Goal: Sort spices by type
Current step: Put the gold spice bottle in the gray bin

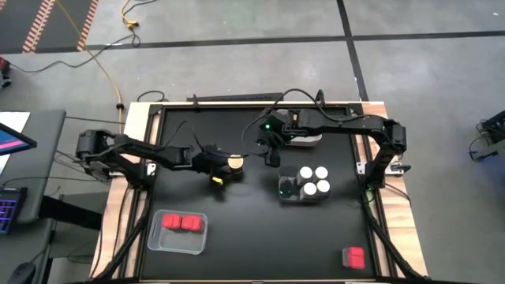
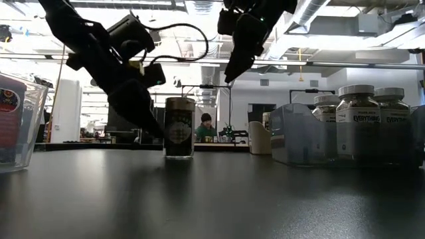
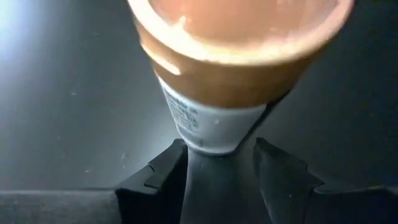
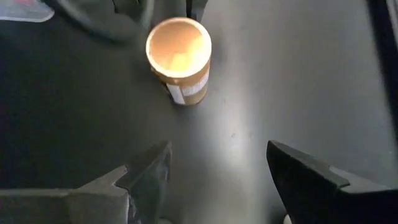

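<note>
A brown cork-topped spice jar [image 1: 233,162] stands upright near the table's middle, and my left gripper [image 3: 217,149] is part open beside it. It also shows in the low view as the jar [image 2: 179,126]. My right gripper [image 1: 272,155] hangs open above the table, just right of the jar and touching nothing; its wrist view shows the jar [image 4: 179,59] beyond its spread fingers. Several white-lidded jars [image 1: 314,180] stand in a clear tray [image 1: 286,189] at the right. Two red boxes [image 1: 181,222] lie in a clear tray [image 1: 158,241] at the near left. My left gripper has nothing between its two fingers. The fingers [image 2: 154,126] come slanting down from the table's left. The jar stands upright with its base [image 2: 179,155] on the table.
A single red box [image 1: 353,256] lies at the near right corner. A white tray [image 1: 306,139] sits at the far side under my right arm. Bare black tabletop [image 1: 252,229] stretches between the two clear trays.
</note>
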